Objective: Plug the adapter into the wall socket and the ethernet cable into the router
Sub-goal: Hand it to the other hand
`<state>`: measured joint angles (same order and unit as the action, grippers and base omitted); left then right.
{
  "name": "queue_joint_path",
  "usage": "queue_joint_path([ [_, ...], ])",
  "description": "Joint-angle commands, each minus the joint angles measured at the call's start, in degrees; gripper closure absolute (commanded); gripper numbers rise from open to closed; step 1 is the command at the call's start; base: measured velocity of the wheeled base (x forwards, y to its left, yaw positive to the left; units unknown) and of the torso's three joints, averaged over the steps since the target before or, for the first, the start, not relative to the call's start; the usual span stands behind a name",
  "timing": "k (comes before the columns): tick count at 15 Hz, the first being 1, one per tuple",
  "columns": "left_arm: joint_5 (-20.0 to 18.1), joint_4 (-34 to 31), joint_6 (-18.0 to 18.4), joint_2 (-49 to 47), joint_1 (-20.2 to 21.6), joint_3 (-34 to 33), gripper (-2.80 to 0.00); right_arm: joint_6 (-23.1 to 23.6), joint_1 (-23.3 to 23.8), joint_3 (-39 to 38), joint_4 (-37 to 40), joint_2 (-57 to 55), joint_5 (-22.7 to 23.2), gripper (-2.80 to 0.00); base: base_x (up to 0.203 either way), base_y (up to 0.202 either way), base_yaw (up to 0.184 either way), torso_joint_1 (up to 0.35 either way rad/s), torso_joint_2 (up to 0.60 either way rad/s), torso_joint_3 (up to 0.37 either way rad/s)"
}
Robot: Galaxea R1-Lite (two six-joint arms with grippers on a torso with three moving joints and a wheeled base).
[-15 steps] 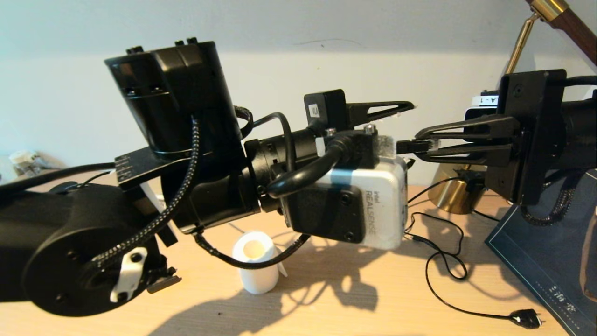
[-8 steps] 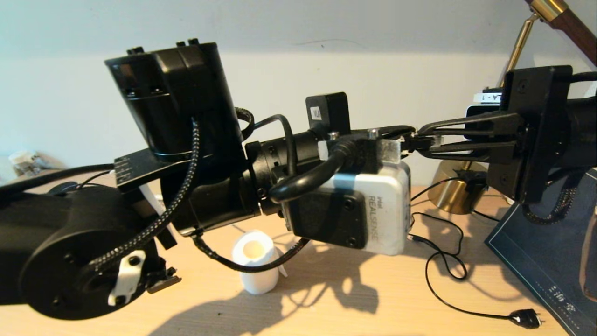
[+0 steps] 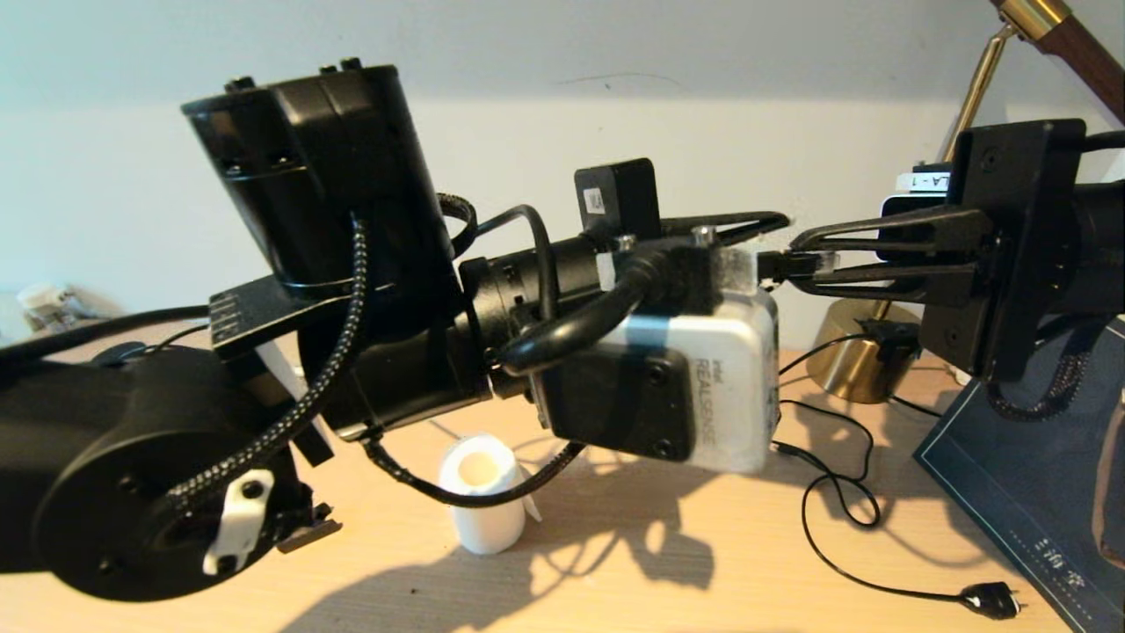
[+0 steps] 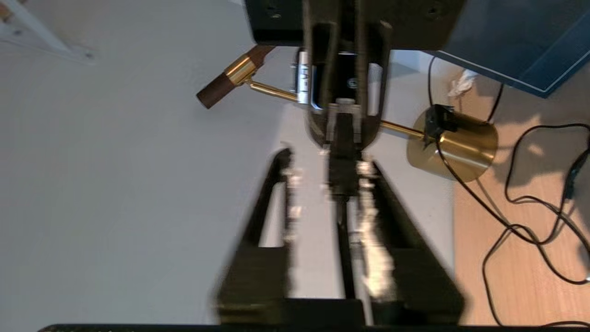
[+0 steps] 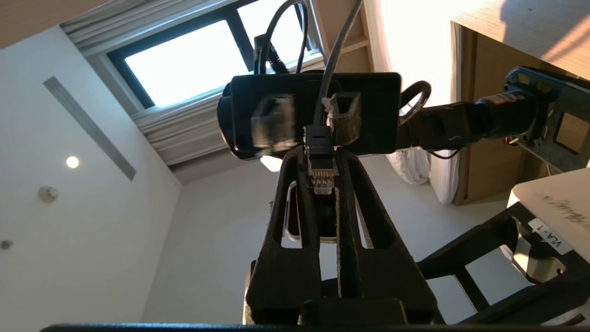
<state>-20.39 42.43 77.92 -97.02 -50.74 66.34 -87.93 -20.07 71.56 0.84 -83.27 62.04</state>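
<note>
1. Ethernet cable (image 5: 320, 157) plug hung above the worktop (image 3: 615, 563), pinched in my right jaws (image 3: 795, 264) for a handover.
2. My left jaws (image 3: 766, 237) stood partly apart around its cord end.

The ethernet cable (image 5: 320, 152) (thin, black) hangs in mid-air, its clear-tipped plug gold-contacted, held level.

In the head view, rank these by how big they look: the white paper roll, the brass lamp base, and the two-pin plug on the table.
1. White paper roll, though it sits nearer the camera.
2. Brass lamp base, partly hidden.
3. Two-pin plug, clearly smallest.
</note>
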Motion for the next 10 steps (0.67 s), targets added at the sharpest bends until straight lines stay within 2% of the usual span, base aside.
queue_joint_path([
  [1,0.0,0.28,0.39,0.17,0.02,0.02,-2.8,-0.49,0.0,-0.02,0.04,-0.22,0.28,0.0,0.0,0.0,0.0,0.0,0.0,0.0],
  [10,-0.09,0.28,0.3,1.87,0.02,-1.57,-2.8,-0.49,0.55,-0.1,0.04,-0.05,0.45,0.0,0.0,0.0,0.0,0.0,0.0,0.0],
])
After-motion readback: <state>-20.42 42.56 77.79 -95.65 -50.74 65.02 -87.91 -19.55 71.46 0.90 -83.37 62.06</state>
